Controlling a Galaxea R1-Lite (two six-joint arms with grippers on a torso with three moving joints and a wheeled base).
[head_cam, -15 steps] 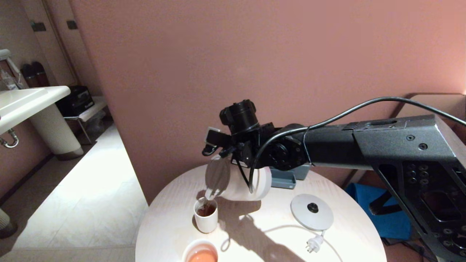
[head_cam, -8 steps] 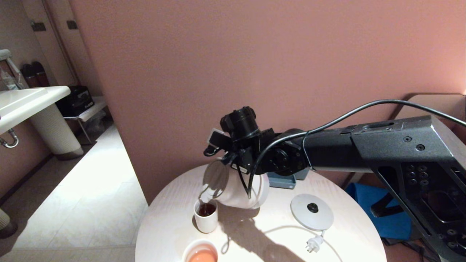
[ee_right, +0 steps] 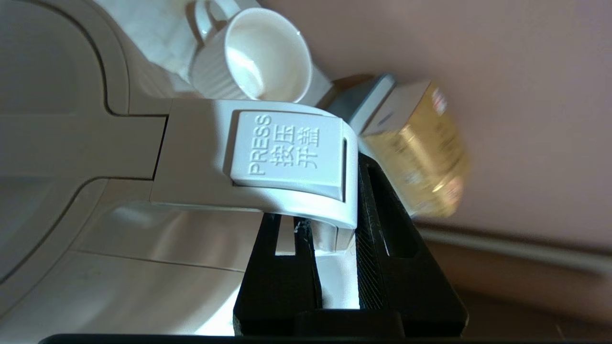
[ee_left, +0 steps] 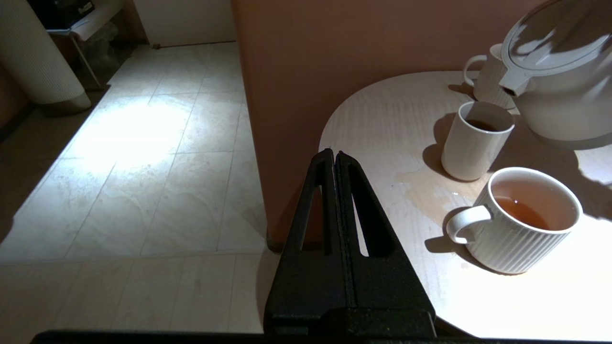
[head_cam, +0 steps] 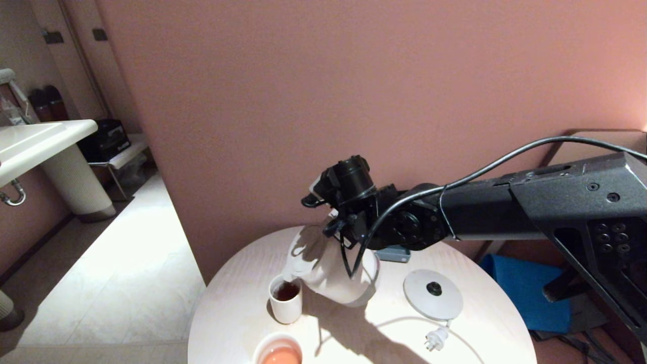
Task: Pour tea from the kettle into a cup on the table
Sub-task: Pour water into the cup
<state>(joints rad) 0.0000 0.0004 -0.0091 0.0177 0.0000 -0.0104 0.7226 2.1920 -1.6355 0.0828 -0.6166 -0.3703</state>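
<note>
Kettle point(head_cam: 331, 273) tipped back more upright since earlier, right tool point(ee_right: 334, 234) clamped on its handle, spout above cup point(head_cam: 286, 300), forearm level.

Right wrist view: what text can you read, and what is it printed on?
"PRESS 按压开盖": raised lettering on the lid-release button at the top of the white kettle handle, which the right gripper is shut on.
Gold box behind: a red-and-white mark, too blurred to read.
Nothing else legible.
</note>
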